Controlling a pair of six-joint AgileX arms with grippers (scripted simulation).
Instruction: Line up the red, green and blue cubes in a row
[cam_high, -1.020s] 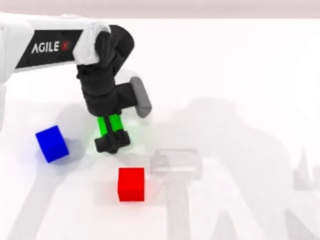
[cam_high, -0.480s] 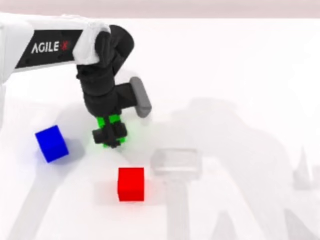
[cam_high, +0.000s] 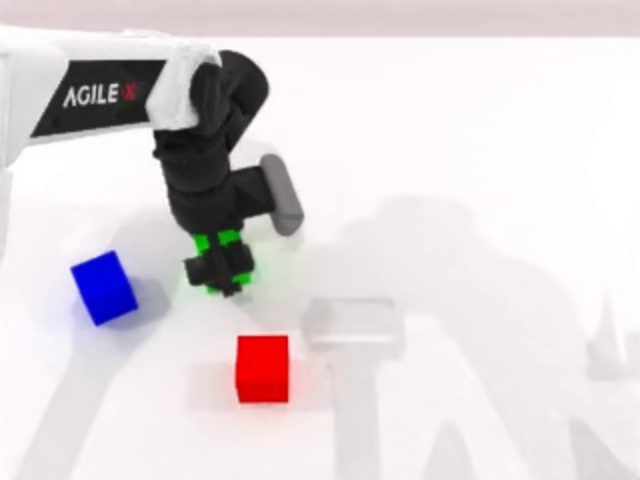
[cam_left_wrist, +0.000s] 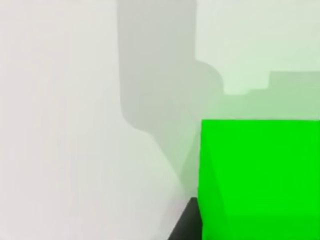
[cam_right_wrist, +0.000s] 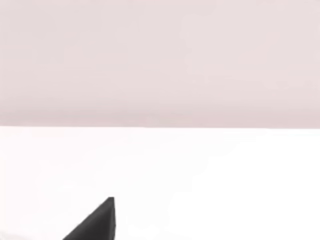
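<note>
My left gripper (cam_high: 222, 275) is shut on the green cube (cam_high: 222, 241), at the table's left-middle. Up close in the left wrist view, the green cube (cam_left_wrist: 260, 180) fills the space beside a dark fingertip (cam_left_wrist: 187, 224), with its shadow on the white table behind it. The blue cube (cam_high: 103, 287) rests on the table to the left of the gripper, apart from it. The red cube (cam_high: 262, 368) lies nearer the front, a little right of the gripper. My right gripper (cam_right_wrist: 95, 225) is out of the top view; its wrist view shows only a dark corner of it over bare table.
The white table (cam_high: 480, 150) carries soft grey arm shadows (cam_high: 350, 325) just right of the red cube. The left arm's white link (cam_high: 90, 95) and black wrist reach in from the upper left.
The left gripper has settled over the green cube, then held almost still. The blue and red cubes have not moved.
</note>
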